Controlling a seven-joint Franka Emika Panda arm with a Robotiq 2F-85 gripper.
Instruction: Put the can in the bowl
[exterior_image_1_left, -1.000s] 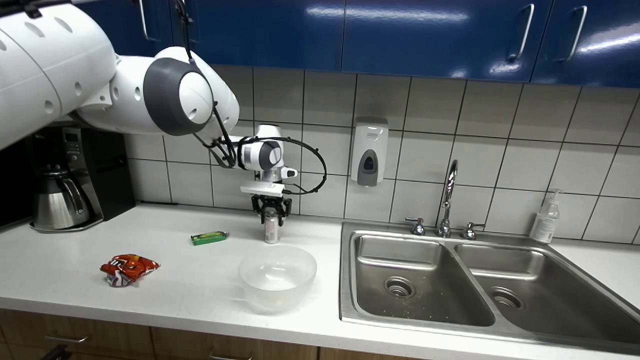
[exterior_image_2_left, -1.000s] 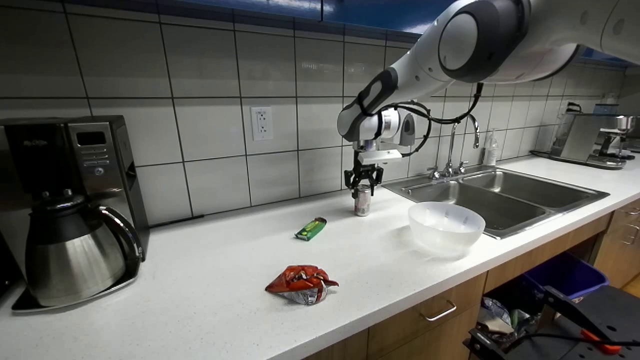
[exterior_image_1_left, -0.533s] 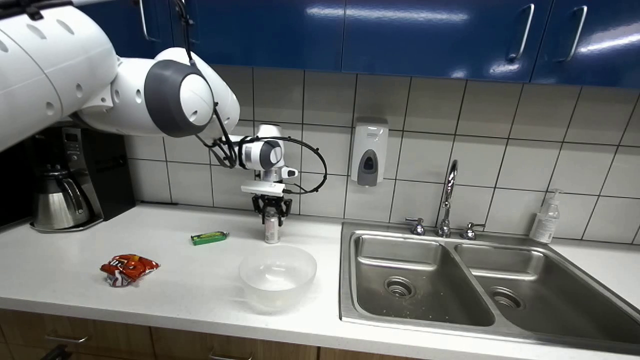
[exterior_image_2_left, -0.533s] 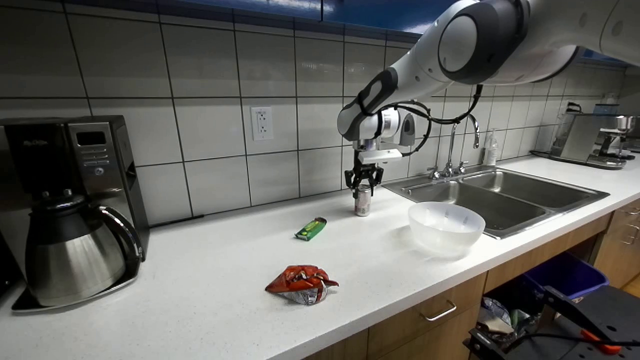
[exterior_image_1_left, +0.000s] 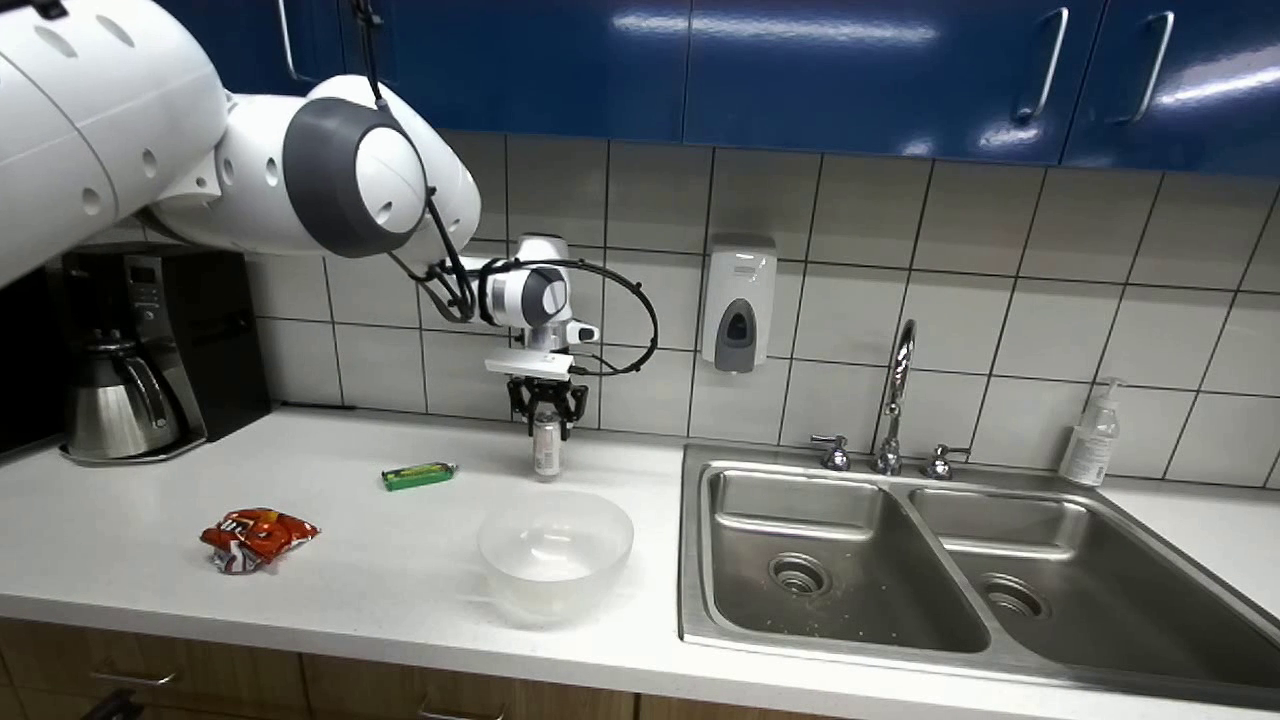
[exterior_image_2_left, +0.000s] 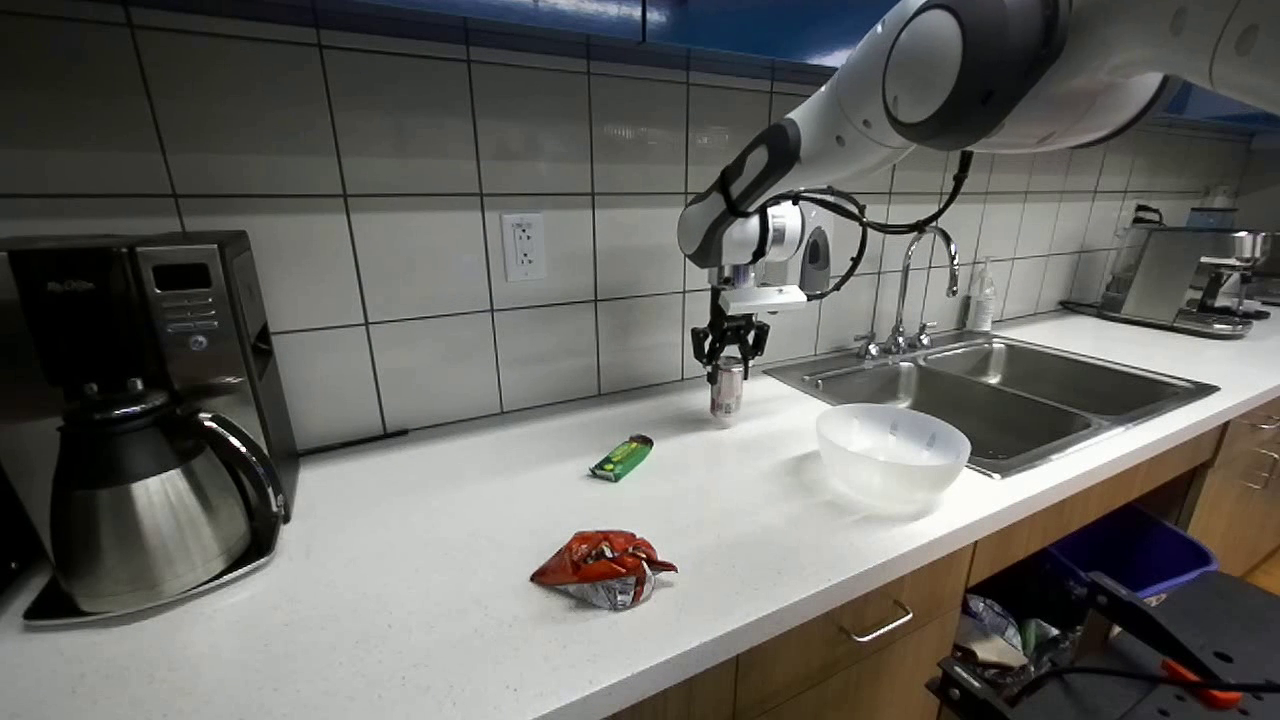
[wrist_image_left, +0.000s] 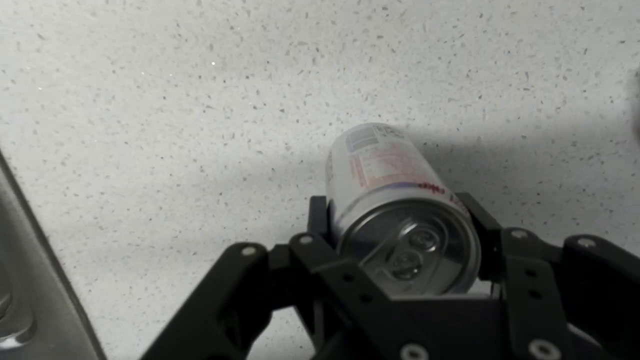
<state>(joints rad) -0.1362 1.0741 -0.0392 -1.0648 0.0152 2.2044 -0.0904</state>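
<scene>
The can (exterior_image_1_left: 547, 452) is white and silver with red print; it also shows in an exterior view (exterior_image_2_left: 727, 395) and in the wrist view (wrist_image_left: 390, 165). My gripper (exterior_image_1_left: 548, 430) points down with its fingers on both sides of the can's top; it also shows in an exterior view (exterior_image_2_left: 728, 374) and in the wrist view (wrist_image_left: 395, 215). It is shut on the can and holds it upright just above the counter. The frosted, translucent bowl (exterior_image_1_left: 556, 595) stands on the counter nearer the front edge, also in an exterior view (exterior_image_2_left: 890, 475). It looks empty.
A green packet (exterior_image_1_left: 418, 476) and a red crumpled bag (exterior_image_1_left: 258, 540) lie on the counter. A steel double sink (exterior_image_1_left: 692, 560) with a faucet (exterior_image_1_left: 890, 410) is beside the bowl. A coffee maker (exterior_image_2_left: 170, 400) stands at the far end. A tiled wall is close behind the gripper.
My gripper has risen a little with the can in it. The can's bottom has come up off the counter. The bowl and packets have not moved.
</scene>
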